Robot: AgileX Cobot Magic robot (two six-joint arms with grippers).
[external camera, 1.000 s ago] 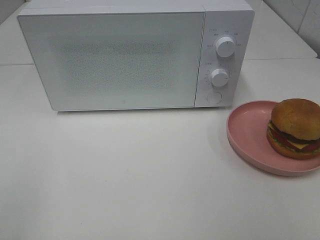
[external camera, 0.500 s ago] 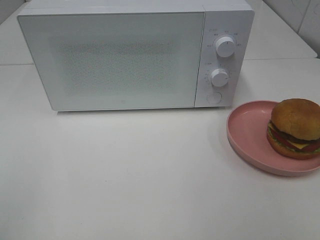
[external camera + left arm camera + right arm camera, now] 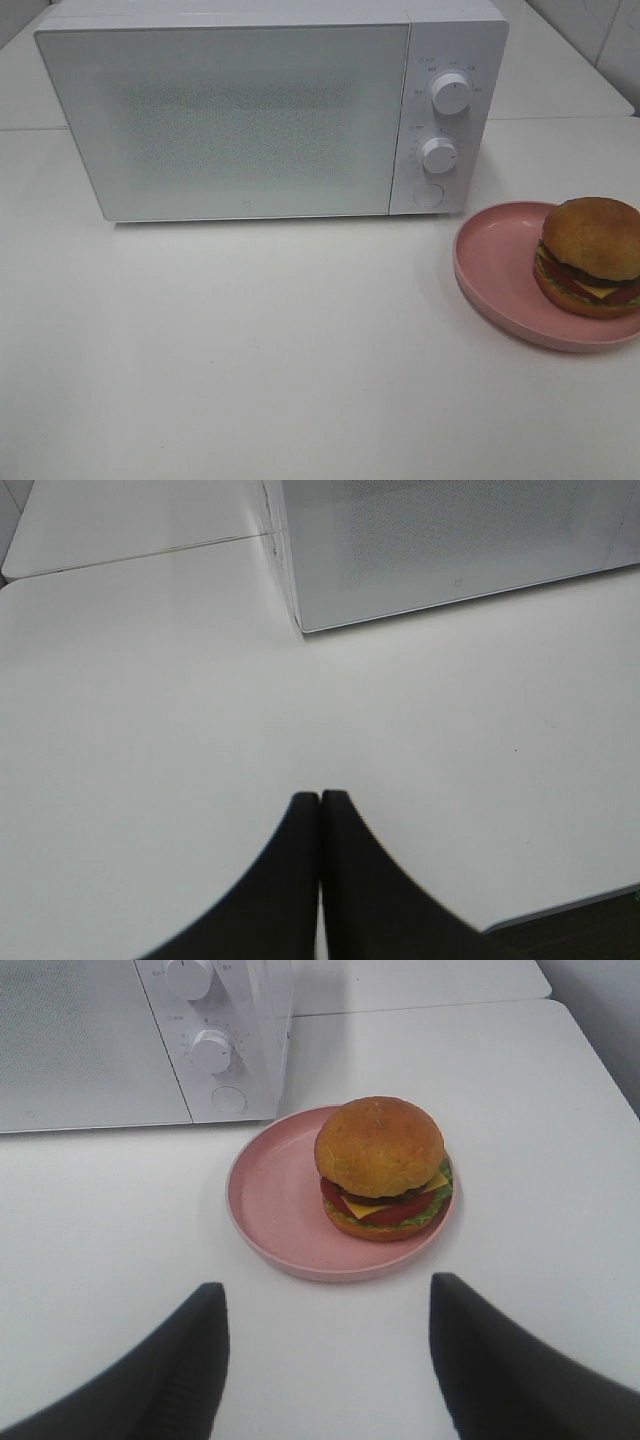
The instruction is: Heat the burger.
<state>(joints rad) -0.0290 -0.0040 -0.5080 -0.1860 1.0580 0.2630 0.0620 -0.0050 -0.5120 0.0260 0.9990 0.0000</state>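
Observation:
The burger [image 3: 592, 254] [image 3: 383, 1167], with its golden bun, cheese, tomato and lettuce, sits on a round pink plate [image 3: 495, 265] [image 3: 270, 1185] at the right of the table. Neither arm shows in the high view. In the right wrist view my right gripper [image 3: 328, 1298] stands open, its two dark fingers [image 3: 190, 1360] spread wide just short of the plate, with nothing between them. My left gripper [image 3: 320, 805] is shut and empty, hovering over bare table in front of the microwave's left corner.
A white microwave [image 3: 240, 110] [image 3: 450, 540] [image 3: 100, 1040] with its door closed stands at the back, two knobs [image 3: 450, 93] and a round button [image 3: 428, 195] on its right panel. The table's near edge [image 3: 560, 910] shows in the left wrist view.

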